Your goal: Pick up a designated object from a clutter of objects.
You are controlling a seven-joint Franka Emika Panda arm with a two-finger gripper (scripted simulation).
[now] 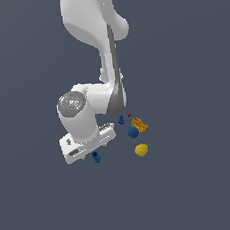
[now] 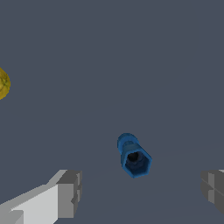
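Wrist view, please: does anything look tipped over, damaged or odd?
Nothing stands out. The small blue item sits intact between the open end effector fingers, untouched, and the yellow ball lies off to one side.

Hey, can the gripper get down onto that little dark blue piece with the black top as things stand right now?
Probably yes. In the wrist view the dark blue piece lies between the open fingers, with nothing beside it. The yellow ball sits well off to one side.
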